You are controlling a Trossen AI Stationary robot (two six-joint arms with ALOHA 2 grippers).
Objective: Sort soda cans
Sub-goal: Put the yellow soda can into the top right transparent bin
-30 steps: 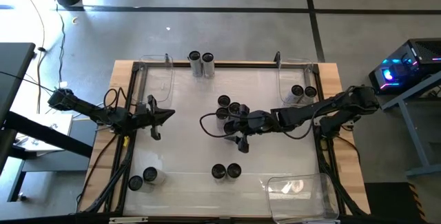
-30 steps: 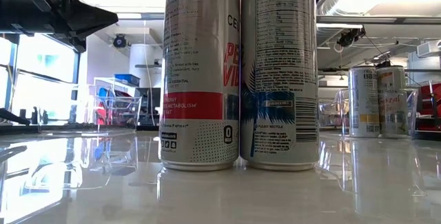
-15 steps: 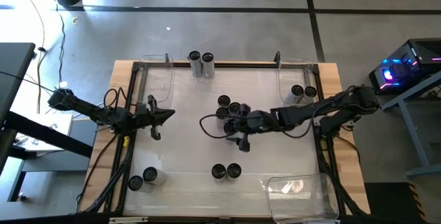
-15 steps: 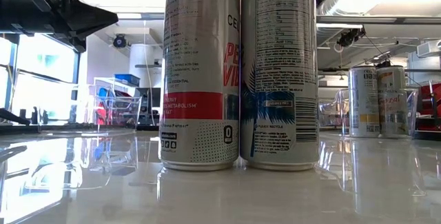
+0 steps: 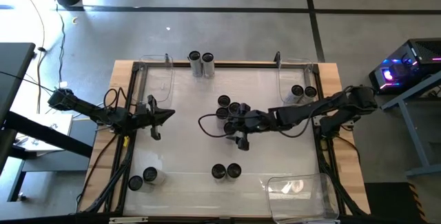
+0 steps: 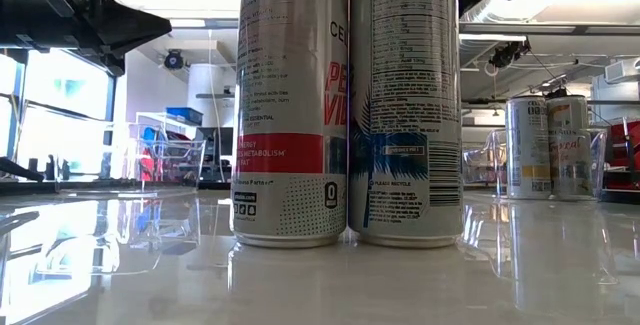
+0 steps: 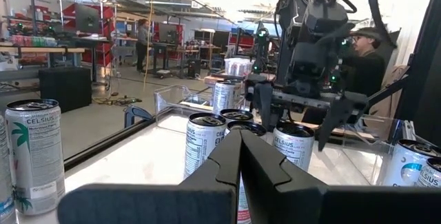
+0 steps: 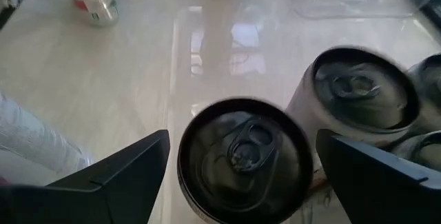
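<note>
Glossy white, the table (image 5: 186, 138) carries the soda cans (image 5: 229, 108) in small groups when seen from above: a cluster at the middle, a pair at the far edge, a pair near the front edge, two at the front-left corner, and two inside a clear bin (image 5: 284, 79) at the far-right corner. The right gripper (image 5: 234, 124) hangs over the front side of the middle cluster, while the left gripper (image 5: 165, 116) waits near the left edge, well apart from any can.

From table height, two tall cans (image 6: 345, 105) stand touching each other, with two more (image 6: 548, 147) off toward the right edge.

The left wrist view shows the left fingers (image 7: 241, 158) pressed shut on nothing, pointed at the cluster and the other arm.

The right wrist view looks straight down on one can top (image 8: 244, 156) set between the right fingers (image 8: 120, 176), which are spread wide and hold nothing.

The step appears to be the approach for a pick. Next, the fingers need lowering around this can and closing without nudging the neighbour just beside it.
</note>
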